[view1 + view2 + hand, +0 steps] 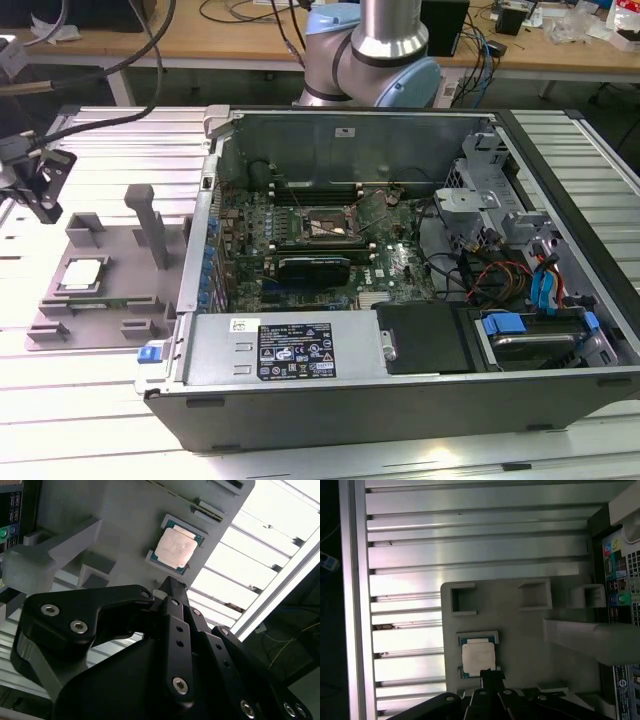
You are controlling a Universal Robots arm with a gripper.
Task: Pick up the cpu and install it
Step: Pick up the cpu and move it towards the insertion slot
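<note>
Black multi-link gripper (171, 581): fingers pressed together to one narrow tip, nothing between them. In both wrist views the tip lines up with one edge of the cpu (175, 549), a small flat square chip with a pale silvery metal top and a thin dark green rim. In the exterior view the gripper (45, 195) hangs clear above it at the exterior view's left, no contact. The cpu (82, 272) lies flat in a framed square recess of a grey moulded plastic fixture tray (110, 305), not yet picked. The tray also carries several open box-shaped pockets and one upright grey post (148, 225). The tray sits on a ribbed aluminium slat table (100, 390), bright with glare. Just beside the tray, on the exterior view's right, an open dark grey desktop computer case (420, 410) lies on its side. Inside it: a green motherboard (395, 275) with a black rectangular socket frame (322, 227), unoccupied, plus red and blue cables near the drive bay. The grey-and-blue robot arm (375, 55) rises behind the case. Wooden workbench (230, 40) with loose cables along the back.
</note>
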